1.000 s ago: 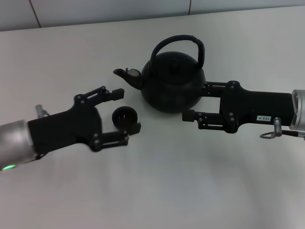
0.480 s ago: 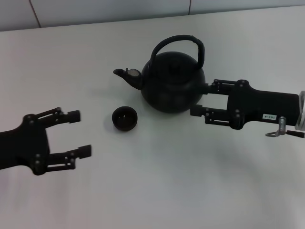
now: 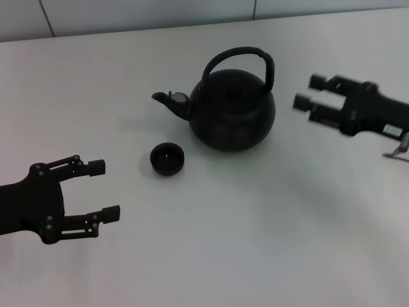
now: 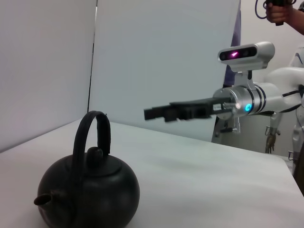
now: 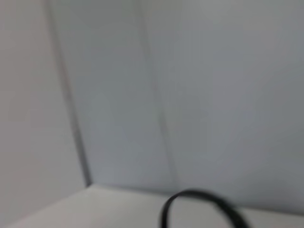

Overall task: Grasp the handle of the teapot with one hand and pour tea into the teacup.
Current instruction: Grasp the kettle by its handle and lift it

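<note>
The teapot [image 3: 231, 109] stood upright on the white table [image 3: 255, 243], spout [image 3: 167, 100] toward the robot's left, its small lid seated. The handle [image 3: 243, 61] arched over the top, free of both grippers.

Right gripper [image 3: 308, 93] — the one with the white label — hung out beyond the pot's right side, raised above the table in the left wrist view [image 4: 156, 113], roughly level with the top of the handle [image 4: 92, 137]. Its 2 fingers [image 3: 319, 82] were parted, pointing toward the pot, and held nothing. The handle lay just beside the fingertips, not between them; a clear gap of table showed between pot and jaws. The right wrist view caught only a dark arc of the handle [image 5: 204, 202] low against the wall, blurred.

The teacup [image 3: 167, 158] sat on the table just in front of the spout, near the pot but not touching it. A small pale glint showed inside the cup; whether it held liquid I could not tell. The pot's contents were hidden under the lid.

Left gripper [image 3: 103, 189] hovered near the robot's side of the table, well apart from the cup — 2 fingers spread wide, empty, tips pointing toward the cup's side.
</note>
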Action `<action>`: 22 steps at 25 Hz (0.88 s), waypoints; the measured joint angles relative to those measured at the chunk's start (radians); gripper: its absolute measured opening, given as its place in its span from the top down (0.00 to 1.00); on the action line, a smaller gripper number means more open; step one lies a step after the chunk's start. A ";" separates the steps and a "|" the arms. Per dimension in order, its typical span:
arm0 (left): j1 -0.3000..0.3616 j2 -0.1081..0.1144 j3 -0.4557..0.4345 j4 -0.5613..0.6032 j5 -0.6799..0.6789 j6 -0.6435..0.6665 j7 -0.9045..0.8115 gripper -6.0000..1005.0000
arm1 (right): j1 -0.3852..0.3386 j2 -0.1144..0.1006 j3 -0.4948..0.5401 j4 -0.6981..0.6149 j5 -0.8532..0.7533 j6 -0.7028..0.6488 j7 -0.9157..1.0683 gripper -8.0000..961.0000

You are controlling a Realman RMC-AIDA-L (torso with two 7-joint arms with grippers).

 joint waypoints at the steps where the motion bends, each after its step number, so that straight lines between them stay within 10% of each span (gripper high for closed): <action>1: 0.000 0.000 0.000 0.000 0.000 0.000 0.000 0.15 | -0.004 0.000 0.004 0.011 0.031 0.016 0.003 0.32; 22: 0.000 -0.007 -0.002 0.015 0.002 -0.009 -0.002 0.15 | 0.099 -0.003 -0.099 0.156 0.123 0.285 -0.004 0.32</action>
